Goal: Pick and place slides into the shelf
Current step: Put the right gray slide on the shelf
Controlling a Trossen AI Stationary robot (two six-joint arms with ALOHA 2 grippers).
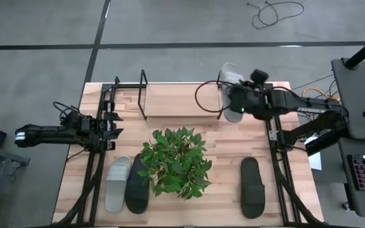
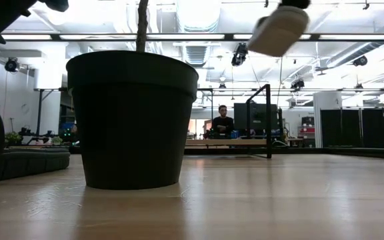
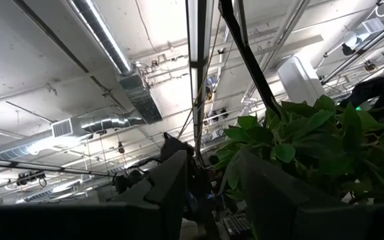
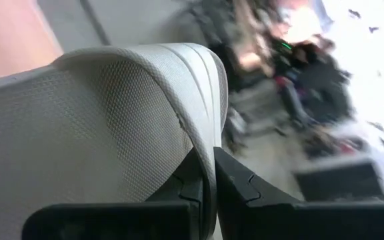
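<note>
Here a grey slide (image 4: pixel 99 127) is pinched by its strap edge in the right gripper (image 4: pixel 209 177), held aloft near the shelf's (image 1: pixel 143 95) right end. So thin a hold could slip. The left gripper (image 1: pixel 109 125) is seen half-parted, empty, at the table's left edge.

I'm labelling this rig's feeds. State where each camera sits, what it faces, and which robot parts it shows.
High view: overhead, looking straight down on the table; both arms, shelf, plant.
Low view: table height, level across; plant pot, held light grey slide overhead.
Left wrist view: on the left arm at the table's left edge, tilted up to the ceiling; left gripper.
Right wrist view: right gripper shut on the slide's strap.
Shared: all four show that slide.
</note>
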